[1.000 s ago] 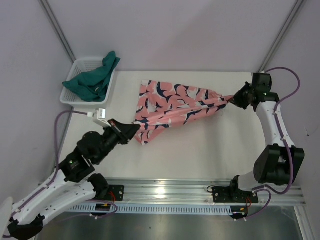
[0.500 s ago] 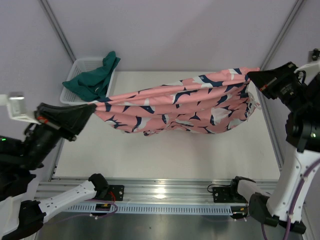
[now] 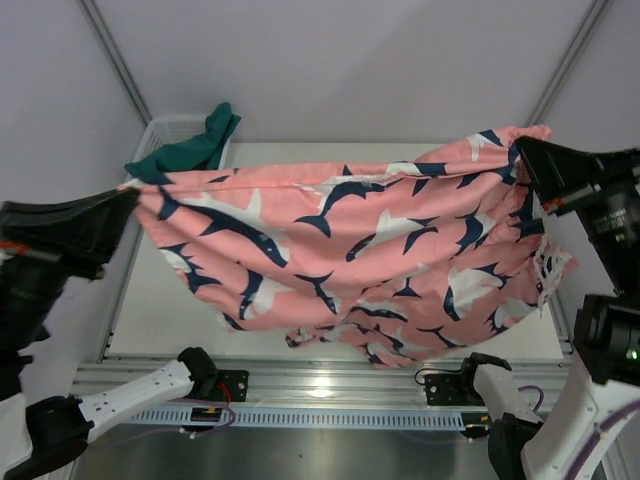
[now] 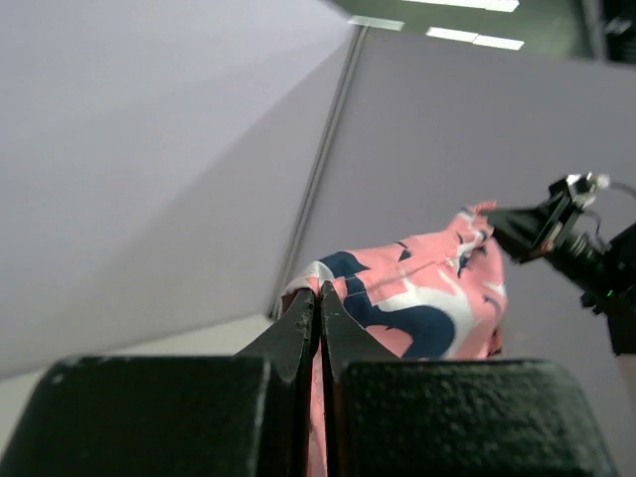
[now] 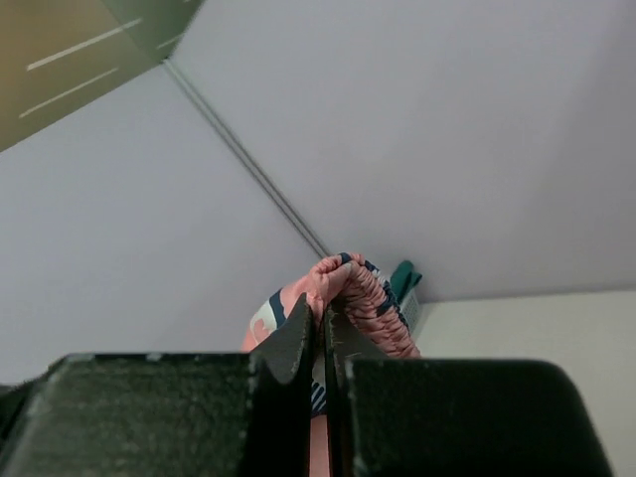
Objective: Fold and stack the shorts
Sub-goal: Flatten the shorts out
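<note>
top view: the pink shark shorts (image 3: 350, 260) hang spread out in the air over the table (image 3: 150, 310). the left gripper (image 3: 128, 203) pinches one top corner and the right gripper (image 3: 520, 152) pinches the other. the teal shorts (image 3: 190, 152) are piled in the white basket (image 3: 168, 126) at the far left.
left wrist: jaws clamped tight on the pink edge.
right wrist: jaws squeezed on a bunched pink fold.

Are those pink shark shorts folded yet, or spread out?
Spread out: the pink shorts hang stretched, unfolded, between the left gripper and right gripper.
</note>
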